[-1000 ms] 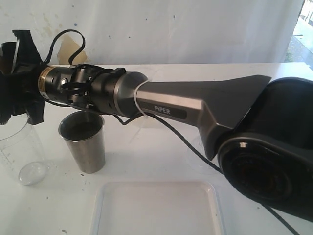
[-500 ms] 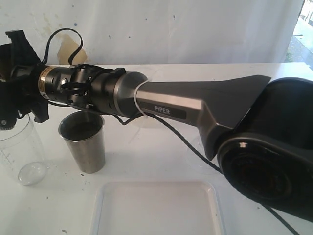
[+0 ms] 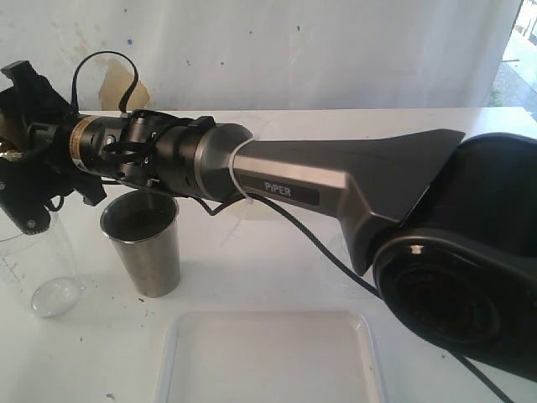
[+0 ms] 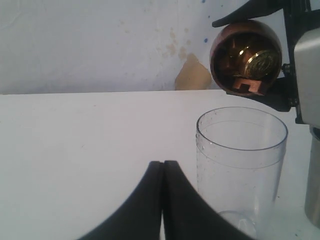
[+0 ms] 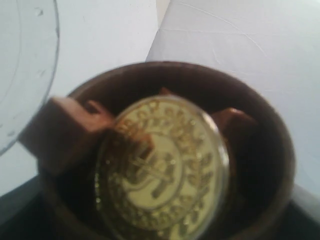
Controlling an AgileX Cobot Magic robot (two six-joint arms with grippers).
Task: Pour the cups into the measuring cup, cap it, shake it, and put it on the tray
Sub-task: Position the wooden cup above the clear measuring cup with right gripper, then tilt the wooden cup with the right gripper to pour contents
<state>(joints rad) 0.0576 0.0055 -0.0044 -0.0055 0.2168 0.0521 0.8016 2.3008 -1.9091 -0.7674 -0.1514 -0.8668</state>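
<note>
wooden cup [image 4: 245, 57] tilted; arm [image 3: 336, 172] labelled piper

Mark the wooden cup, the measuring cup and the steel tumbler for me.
wooden cup [image 4: 241, 30], left wrist view, upper part of its brown wall.
measuring cup [image 4: 235, 180], left wrist view, clear side wall below the rim.
steel tumbler [image 3: 153, 256], exterior view, middle of its side wall.

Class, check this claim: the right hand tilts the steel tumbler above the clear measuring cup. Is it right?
No. The right hand tilts the small brown wooden cup, not the steel tumbler, above the clear measuring cup; the left wrist view shows it.
</note>
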